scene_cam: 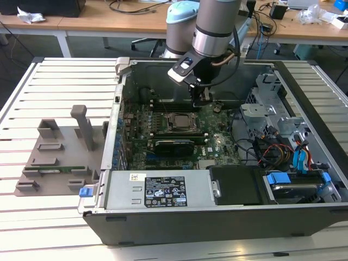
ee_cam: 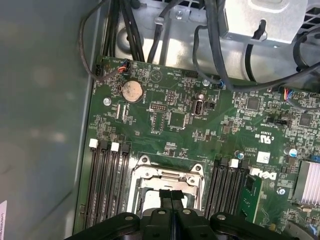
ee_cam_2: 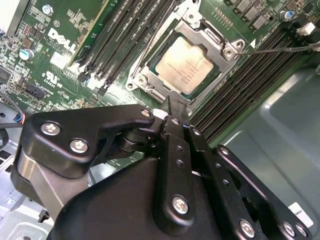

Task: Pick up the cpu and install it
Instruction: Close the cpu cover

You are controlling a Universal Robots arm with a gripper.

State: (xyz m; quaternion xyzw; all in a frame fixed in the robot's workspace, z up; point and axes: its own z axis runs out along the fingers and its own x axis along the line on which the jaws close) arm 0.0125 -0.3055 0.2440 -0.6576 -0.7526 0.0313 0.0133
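The cpu [ee_cam_2: 187, 67], a silver-grey square chip, lies flat inside the metal-framed socket [ee_cam_2: 145, 67] on the green motherboard [scene_cam: 217, 138]. In the exterior view the cpu [scene_cam: 178, 120] sits near the middle of the open computer case. My gripper [scene_cam: 202, 99] hangs just above the board, beside the socket on the exterior view's right and slightly behind it. Its two black fingers [ee_cam: 167, 196] are pressed together with nothing between them, and in the second wrist view the gripper [ee_cam_2: 175, 107] ends just short of the socket's edge.
Black memory slots [ee_cam_2: 120, 35] flank the socket on both sides. Cables [ee_cam: 210, 45] and a metal drive cage [scene_cam: 266, 117] crowd the exterior view's right. The power supply [scene_cam: 160, 190] lines the case's near side. A grey fixture [scene_cam: 60, 152] holding a green memory stick [scene_cam: 54, 169] stands outside on the left.
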